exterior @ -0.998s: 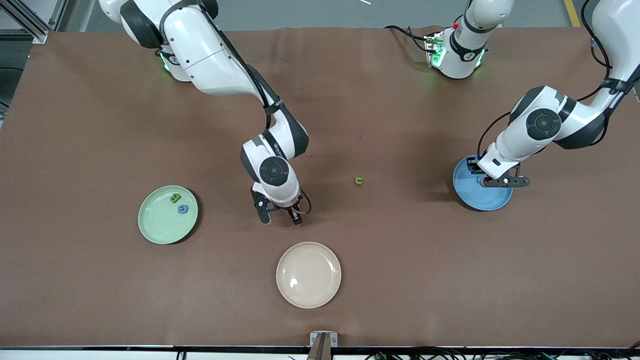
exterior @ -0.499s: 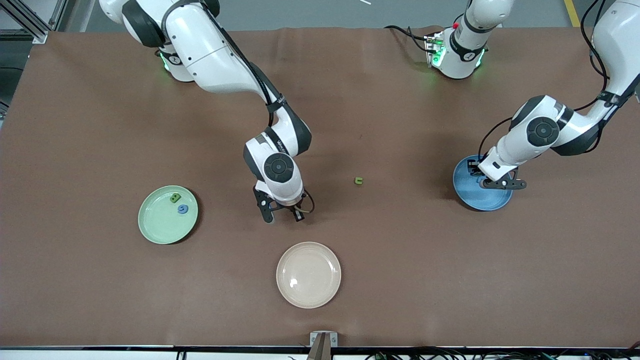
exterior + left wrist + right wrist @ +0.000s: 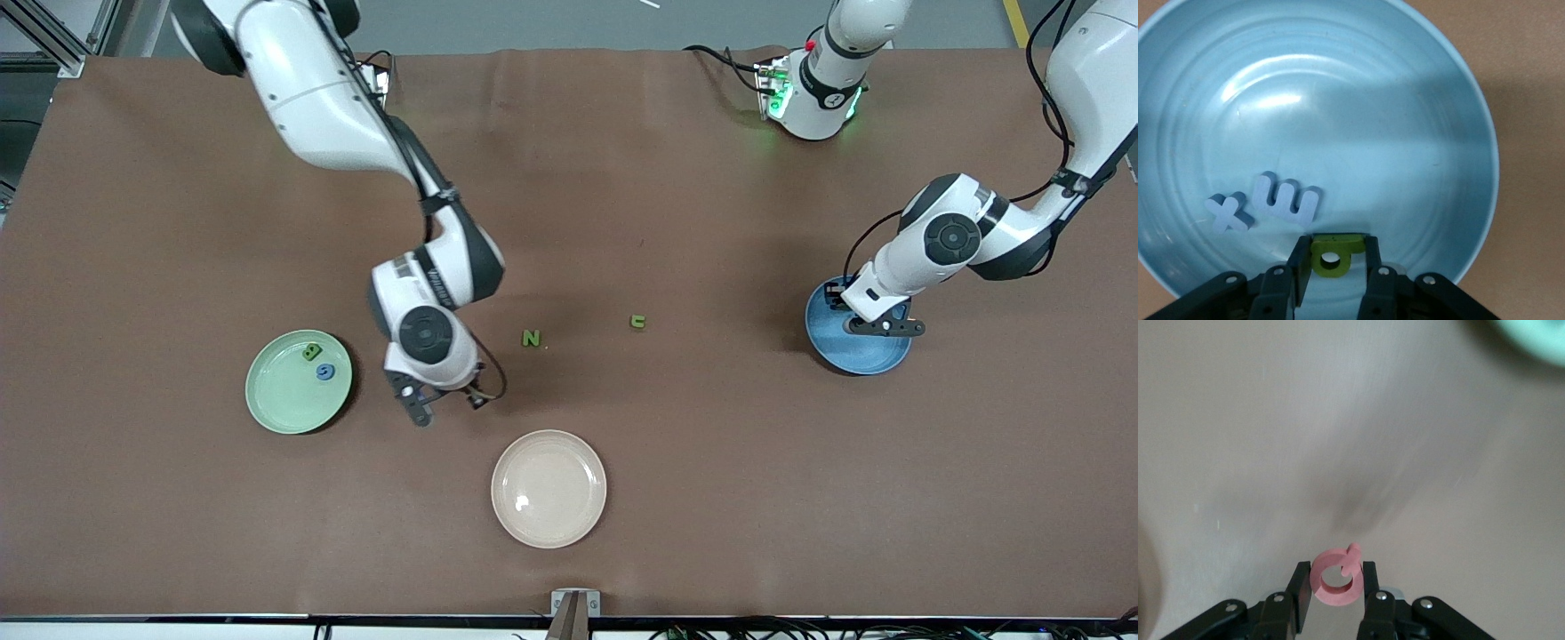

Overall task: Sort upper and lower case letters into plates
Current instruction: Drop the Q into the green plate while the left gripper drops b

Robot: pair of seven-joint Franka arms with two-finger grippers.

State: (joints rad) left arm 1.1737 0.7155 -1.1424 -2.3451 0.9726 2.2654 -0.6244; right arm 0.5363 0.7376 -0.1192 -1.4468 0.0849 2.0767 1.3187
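Observation:
My left gripper hangs low over the sky blue plate, shut on a small green letter with a round hole. Two pale blue letters, an x shape and an E shape, lie in that plate. My right gripper is shut on a red ring-shaped letter above bare table, between the mint green plate and the cream plate. The mint plate holds a green letter and a blue one. A green N and another green letter lie loose mid-table.
A cream-beige plate sits nearest the front camera, near the table's middle. The brown mat is bare around it. The mint plate's rim shows at a corner of the right wrist view. Both arm bases stand along the table's back edge.
My right gripper closed on the red letter and carried it toward the mint plate, uncovering the green N. The left gripper sank lower over the blue plate, still holding its green letter.

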